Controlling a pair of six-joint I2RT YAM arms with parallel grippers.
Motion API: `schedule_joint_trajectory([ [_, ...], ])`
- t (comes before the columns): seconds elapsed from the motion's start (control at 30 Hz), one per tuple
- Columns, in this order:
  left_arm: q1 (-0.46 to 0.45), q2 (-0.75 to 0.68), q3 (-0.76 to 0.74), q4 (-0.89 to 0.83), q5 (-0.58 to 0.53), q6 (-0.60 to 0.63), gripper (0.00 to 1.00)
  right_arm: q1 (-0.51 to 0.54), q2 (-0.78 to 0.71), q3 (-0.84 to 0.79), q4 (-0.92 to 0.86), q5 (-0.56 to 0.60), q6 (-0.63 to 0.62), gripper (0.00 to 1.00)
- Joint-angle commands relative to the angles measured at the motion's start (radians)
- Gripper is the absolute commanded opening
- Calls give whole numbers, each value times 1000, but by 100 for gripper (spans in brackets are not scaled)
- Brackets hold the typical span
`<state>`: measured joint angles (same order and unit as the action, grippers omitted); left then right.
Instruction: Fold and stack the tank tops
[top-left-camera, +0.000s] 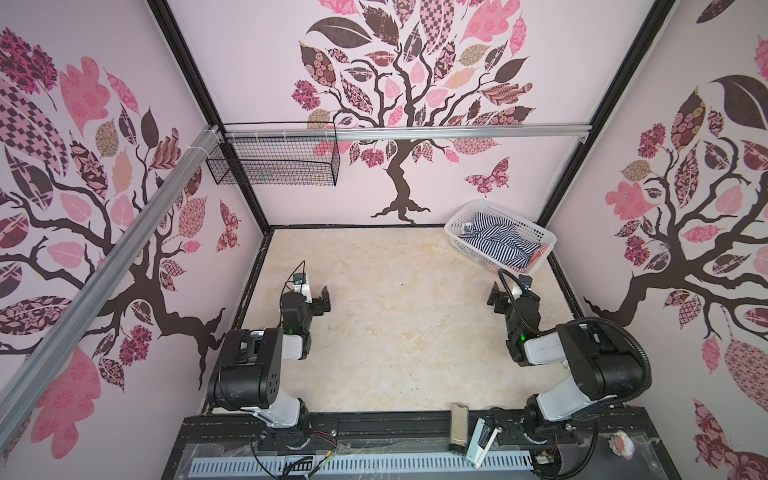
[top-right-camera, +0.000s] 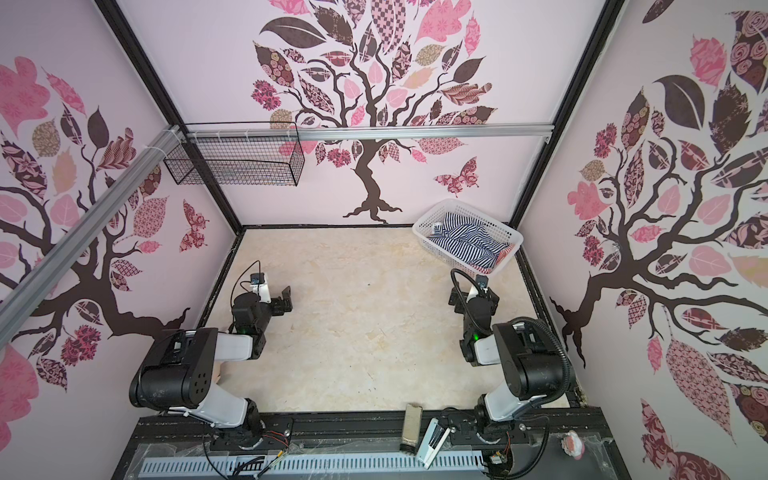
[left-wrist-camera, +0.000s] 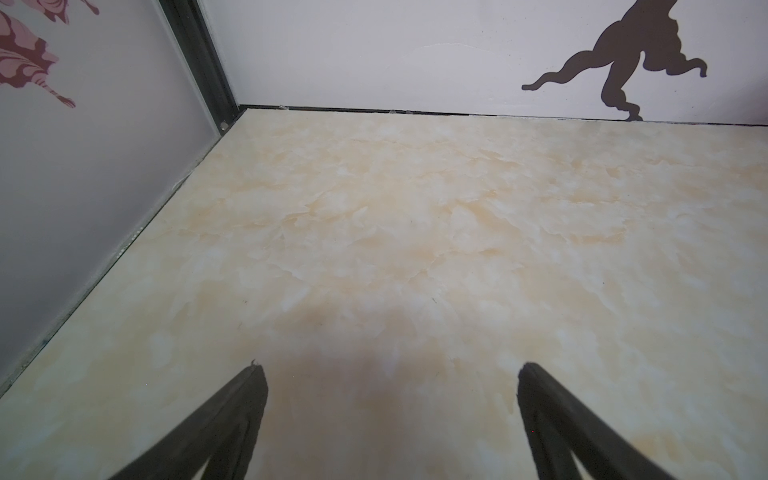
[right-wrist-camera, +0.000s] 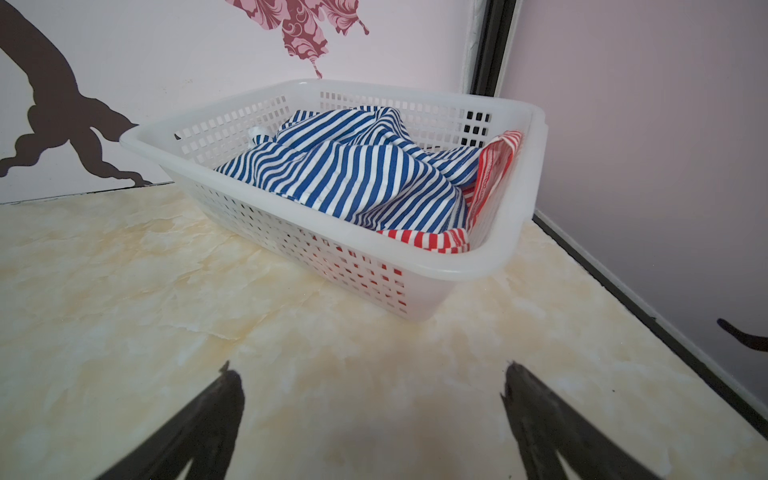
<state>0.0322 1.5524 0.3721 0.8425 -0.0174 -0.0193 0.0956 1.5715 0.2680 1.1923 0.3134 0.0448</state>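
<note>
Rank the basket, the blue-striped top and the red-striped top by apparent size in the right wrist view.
1. white perforated basket
2. blue-and-white striped tank top
3. red-and-white striped tank top, mostly buried, so only its visible part counts

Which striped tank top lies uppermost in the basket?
The blue-and-white striped top; it lies over the red-and-white top, which shows only at one end of the basket.

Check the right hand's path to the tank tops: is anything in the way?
Only the near wall of the white basket. Both tops lie inside, the navy-striped top over the red-striped top. The open right hand faces that wall across the table, so it likely must reach over the rim.
</note>
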Motion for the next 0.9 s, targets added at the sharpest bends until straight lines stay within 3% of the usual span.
schedule_joint_trajectory([
  [0.0, 3, 4, 21, 6, 7, -1, 98, 0, -1, 4, 16, 0, 2, 100],
  [0.7, 23, 5, 15, 18, 23, -20, 98, 0, -1, -1, 24, 3, 1, 100],
  [0.87, 52, 0, -25, 89, 48, -49, 98, 0, -5, -18, 55, 10, 1, 99],
])
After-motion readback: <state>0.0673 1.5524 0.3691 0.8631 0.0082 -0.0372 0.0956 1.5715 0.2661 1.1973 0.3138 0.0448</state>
